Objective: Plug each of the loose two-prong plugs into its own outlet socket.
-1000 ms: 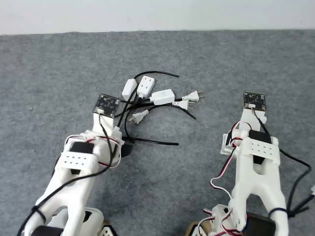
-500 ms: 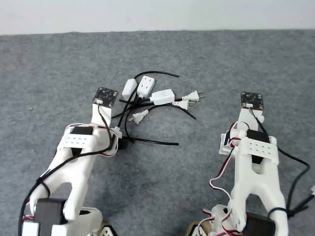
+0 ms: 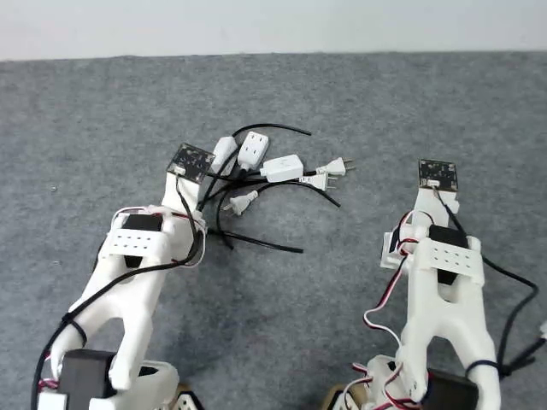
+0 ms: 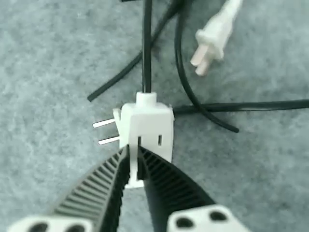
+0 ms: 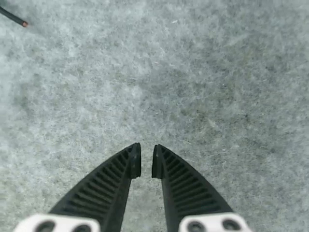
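Left end effector (image 4: pixel 133 157) is clenched on the near rim of a white plastic socket block with two slots (image 4: pixel 147 128). The block's long axis runs in line with the fingers. Its black cable (image 4: pixel 146 48) leaves the far end, straight away from the arm. Two bare metal prongs (image 4: pixel 107 133) stick out at its side, square to that axis; you can't tell whether they belong to the block or to something behind it. Just past it a small white two-prong plug (image 4: pixel 215 34) lies on the grey carpet-like worktop (image 3: pixel 385 102), slanted, prongs aimed back towards the arm.

From above you'll see the tangle left of middle, towards the far edge:
- a white two-slot socket (image 3: pixel 253 149), slots up, long axis towards the far edge
- a white oblong socket block (image 3: pixel 282 167), lying roughly along that edge
- a white plug (image 3: pixel 332 167), prongs pointing at the right edge

Right end effector (image 5: pixel 146 166) sits over the worktop's right half, closed to a thin slit.
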`<state>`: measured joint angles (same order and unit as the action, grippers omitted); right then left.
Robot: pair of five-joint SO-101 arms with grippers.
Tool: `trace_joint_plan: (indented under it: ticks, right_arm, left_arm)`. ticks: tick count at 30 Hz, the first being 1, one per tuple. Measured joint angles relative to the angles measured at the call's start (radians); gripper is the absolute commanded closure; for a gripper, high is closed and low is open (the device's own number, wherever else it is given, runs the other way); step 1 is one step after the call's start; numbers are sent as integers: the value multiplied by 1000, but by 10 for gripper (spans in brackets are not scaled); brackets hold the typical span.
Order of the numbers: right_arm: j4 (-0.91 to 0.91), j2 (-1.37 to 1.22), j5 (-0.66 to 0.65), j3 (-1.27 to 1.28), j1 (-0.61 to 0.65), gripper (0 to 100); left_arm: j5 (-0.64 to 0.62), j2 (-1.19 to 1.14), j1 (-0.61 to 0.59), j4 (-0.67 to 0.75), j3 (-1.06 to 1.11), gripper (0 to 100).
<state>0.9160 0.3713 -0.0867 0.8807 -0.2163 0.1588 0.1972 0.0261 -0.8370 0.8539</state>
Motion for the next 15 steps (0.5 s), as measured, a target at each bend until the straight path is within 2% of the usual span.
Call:
trace_joint_plan:
  ticks: [7,12,15]
  right_arm:
    - [0,0,-3,0,0,938]
    - [0,0,-3,0,0,938]
    - [0,0,-3,0,0,938]
  left_arm:
    - [-2,0,21,-25,12,976]
    - [-3,0,18,-18,11,808]
    - [-66,-3,11,-14,9,742]
